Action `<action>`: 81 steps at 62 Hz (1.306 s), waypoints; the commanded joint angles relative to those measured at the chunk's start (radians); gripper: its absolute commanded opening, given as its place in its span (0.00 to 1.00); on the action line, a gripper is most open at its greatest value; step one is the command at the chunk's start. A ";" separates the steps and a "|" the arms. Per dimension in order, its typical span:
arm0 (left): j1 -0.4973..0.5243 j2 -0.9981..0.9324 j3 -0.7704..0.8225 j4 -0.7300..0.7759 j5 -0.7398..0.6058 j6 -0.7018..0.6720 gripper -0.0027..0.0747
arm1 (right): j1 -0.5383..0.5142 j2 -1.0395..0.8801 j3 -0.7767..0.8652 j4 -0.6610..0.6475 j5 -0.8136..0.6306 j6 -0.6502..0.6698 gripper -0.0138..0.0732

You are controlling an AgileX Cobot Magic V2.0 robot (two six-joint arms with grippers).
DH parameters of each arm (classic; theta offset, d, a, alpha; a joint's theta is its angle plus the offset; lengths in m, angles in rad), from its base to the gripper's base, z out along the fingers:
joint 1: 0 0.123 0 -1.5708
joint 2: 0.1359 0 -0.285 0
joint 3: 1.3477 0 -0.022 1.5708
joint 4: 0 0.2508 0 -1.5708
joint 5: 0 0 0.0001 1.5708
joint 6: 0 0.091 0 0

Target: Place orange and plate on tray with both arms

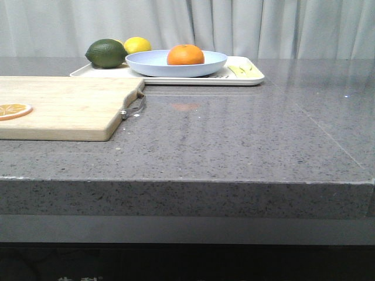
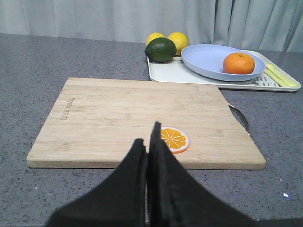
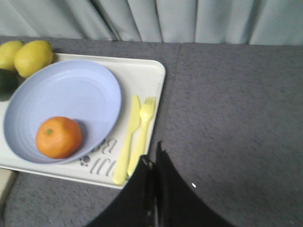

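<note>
Grey speckled stone countertop (image 1: 246,140), polished, faint reflections. Directly on it: wooden cutting board (image 1: 64,108) at left w/ metal handle loop toward centre, white tray (image 1: 243,79) at back, just behind the board's far corner.

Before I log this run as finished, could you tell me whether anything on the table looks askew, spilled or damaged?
Nothing stands out. The orange sits in the plate, which rests flat on the tray. The knife and fork lie side by side, and the orange slice lies flat on the board. No spills or damage show.
</note>
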 commanded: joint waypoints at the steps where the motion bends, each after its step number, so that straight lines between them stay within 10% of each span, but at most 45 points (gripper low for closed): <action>1: 0.002 0.012 -0.024 -0.004 -0.081 -0.007 0.01 | -0.004 -0.152 0.119 -0.067 0.070 -0.016 0.03; 21: 0.002 0.012 -0.024 -0.004 -0.083 -0.007 0.01 | -0.004 -0.516 0.748 -0.156 0.011 -0.023 0.03; 55: 0.002 0.012 -0.024 -0.004 -0.083 -0.007 0.01 | -0.004 -1.302 1.775 -0.153 -0.548 -0.023 0.03; 81: 0.002 0.012 -0.024 -0.004 -0.083 -0.007 0.01 | -0.004 -1.847 2.089 -0.148 -0.740 -0.023 0.03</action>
